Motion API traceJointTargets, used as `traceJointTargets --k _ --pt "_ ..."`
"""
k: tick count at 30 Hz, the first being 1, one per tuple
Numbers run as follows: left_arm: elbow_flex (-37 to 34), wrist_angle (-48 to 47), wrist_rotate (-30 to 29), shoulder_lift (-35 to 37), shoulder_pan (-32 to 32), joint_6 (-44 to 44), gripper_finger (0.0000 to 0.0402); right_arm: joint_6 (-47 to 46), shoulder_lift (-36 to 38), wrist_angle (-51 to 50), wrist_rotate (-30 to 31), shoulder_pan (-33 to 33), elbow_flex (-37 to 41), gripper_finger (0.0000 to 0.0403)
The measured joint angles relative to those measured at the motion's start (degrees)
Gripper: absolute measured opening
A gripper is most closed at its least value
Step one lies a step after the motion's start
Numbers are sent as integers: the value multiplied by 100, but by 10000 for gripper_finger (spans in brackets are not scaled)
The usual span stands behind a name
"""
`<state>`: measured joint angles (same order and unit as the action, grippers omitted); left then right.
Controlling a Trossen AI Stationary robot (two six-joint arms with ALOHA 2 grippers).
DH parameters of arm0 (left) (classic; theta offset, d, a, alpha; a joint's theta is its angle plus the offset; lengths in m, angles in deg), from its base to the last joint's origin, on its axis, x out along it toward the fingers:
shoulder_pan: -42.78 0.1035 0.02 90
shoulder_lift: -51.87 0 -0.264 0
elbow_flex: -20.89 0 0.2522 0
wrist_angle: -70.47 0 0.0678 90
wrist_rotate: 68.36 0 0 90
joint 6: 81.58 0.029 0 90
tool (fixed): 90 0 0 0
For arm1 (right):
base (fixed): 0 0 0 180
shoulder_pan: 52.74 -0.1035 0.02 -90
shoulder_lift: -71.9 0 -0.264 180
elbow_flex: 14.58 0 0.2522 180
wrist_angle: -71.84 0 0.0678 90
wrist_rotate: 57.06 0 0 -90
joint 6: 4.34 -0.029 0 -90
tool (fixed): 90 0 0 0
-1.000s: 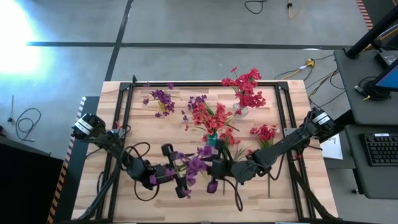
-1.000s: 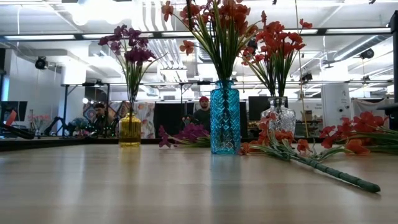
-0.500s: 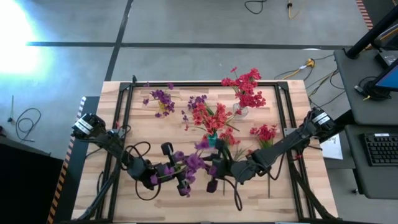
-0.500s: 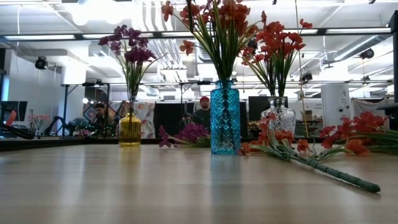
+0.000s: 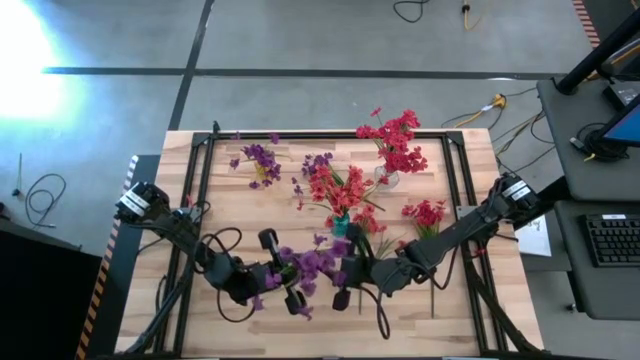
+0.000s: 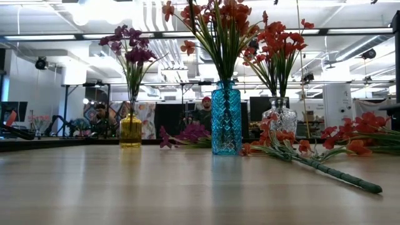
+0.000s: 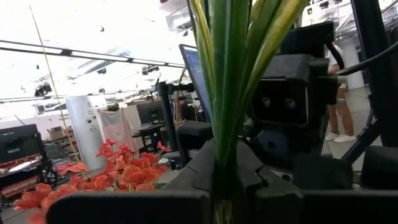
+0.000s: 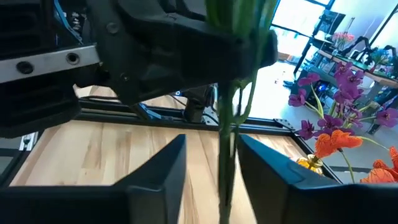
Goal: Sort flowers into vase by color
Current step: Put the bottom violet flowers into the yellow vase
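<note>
Already three vases hold flowers. Red sprigs lie loose on the surface. Left tool pinches a purple sprig near the front edge; right tool's fingers straddle its stem, spread.

A grey concrete floor crossed by dark tape lines fills the upper part of the high view, with a bright glare of light at upper left. At the right edge stands a dark desk bearing a black keyboard. The low view shows white ceiling ducts and 2 people seated far behind.
</note>
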<state>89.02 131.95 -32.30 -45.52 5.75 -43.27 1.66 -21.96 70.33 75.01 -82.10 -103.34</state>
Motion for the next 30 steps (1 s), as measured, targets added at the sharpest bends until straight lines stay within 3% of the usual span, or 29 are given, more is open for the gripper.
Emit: traceJointTargets --k 6,13,22,30 --pt "-165 89 -325 269 -10 12 1 -8 78 -26 2 -15 -2 188" --pt "-674 181 -407 911 -52 23 0 -493 408 -754 -3 -31 -2 218" --pt "-1601 175 -431 2497 -35 75 0 -928 904 -1789 0 -37 -2 241" --pt "-2129 113 -875 3825 27 787 0 -985 1489 -2520 -33 -37 -2 252"
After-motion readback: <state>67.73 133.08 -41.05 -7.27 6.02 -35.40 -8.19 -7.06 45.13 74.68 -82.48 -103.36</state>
